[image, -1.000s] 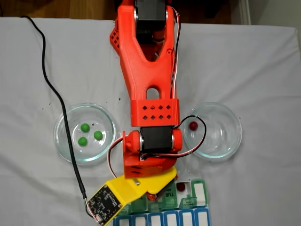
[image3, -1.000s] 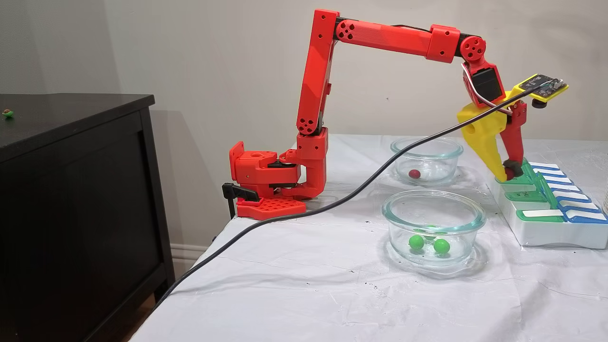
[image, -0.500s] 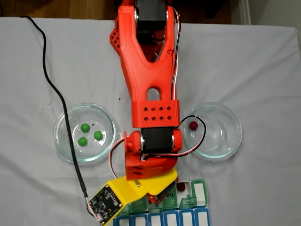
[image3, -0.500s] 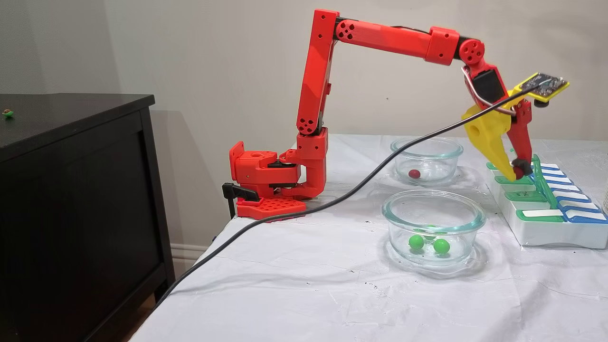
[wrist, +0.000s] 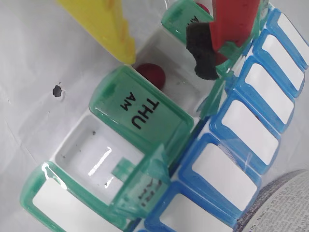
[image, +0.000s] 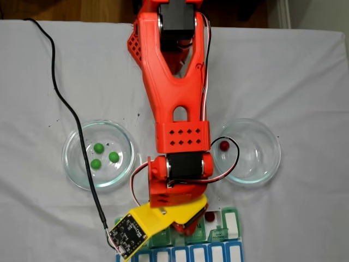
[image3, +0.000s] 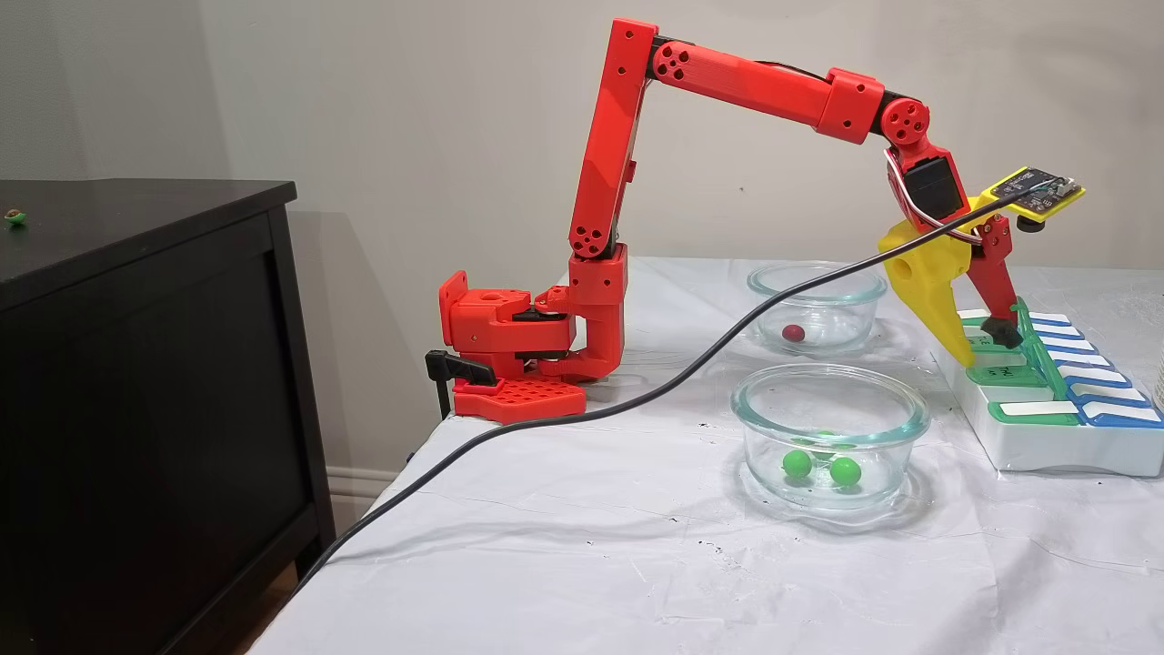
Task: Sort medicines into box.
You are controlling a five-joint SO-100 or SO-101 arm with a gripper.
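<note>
Medicines numbered six in all, though not every one showed in each view. Three green balls [image: 98, 148] sat in the left dish [image: 73, 169] in a fixed view, and one red ball [image: 224, 145] lay in the right dish [image: 270, 164]. In the wrist view a second red ball [wrist: 151, 75] rested in an open compartment of the box [wrist: 140, 113], just beside the closed THU AM lid [wrist: 137, 113]; a third red one [wrist: 203, 7] peeked out at the top edge behind the red finger [wrist: 231, 21]. The jaws [wrist: 166, 58] stood parted and empty above that open compartment, the yellow finger [wrist: 108, 29] at its left wall. Another compartment, nearer the THU lid's other side, stood open with nothing in it. Both dishes and the box stood on the white-covered counter [image3: 591, 546].
</note>
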